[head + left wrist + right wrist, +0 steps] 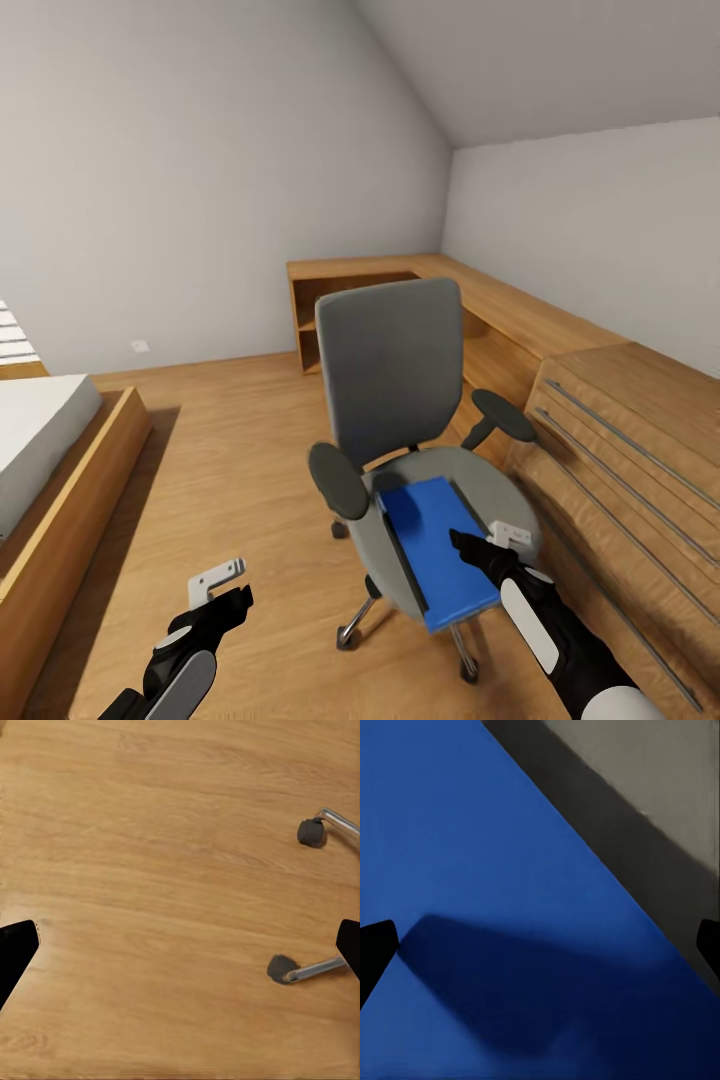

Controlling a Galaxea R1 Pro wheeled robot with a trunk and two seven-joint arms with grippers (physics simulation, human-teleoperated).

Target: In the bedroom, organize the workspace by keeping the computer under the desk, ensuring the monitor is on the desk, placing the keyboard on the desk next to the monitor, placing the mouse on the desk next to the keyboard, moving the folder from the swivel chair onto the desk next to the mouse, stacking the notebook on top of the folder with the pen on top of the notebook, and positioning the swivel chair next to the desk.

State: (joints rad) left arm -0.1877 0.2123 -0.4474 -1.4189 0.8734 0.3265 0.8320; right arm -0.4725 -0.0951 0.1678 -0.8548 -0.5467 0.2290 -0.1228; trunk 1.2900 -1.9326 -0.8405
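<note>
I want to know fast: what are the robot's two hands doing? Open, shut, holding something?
Left tool: open, empty, over the wooden floor.
Right tool: open, just above the folder on the swivel chair, not holding it.

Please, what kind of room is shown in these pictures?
Most likely a bedroom with a work corner: a bed at one side, a swivel chair on the wooden floor, and low wooden cabinets along the walls under a sloped ceiling.

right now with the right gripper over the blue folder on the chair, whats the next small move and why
Probably lower the right gripper onto the folder's edge and close. The right wrist view shows its fingers spread over the blue cover, its shadow on it, nothing held yet. The folder lies flat on the chair seat, overhanging the front.
</note>
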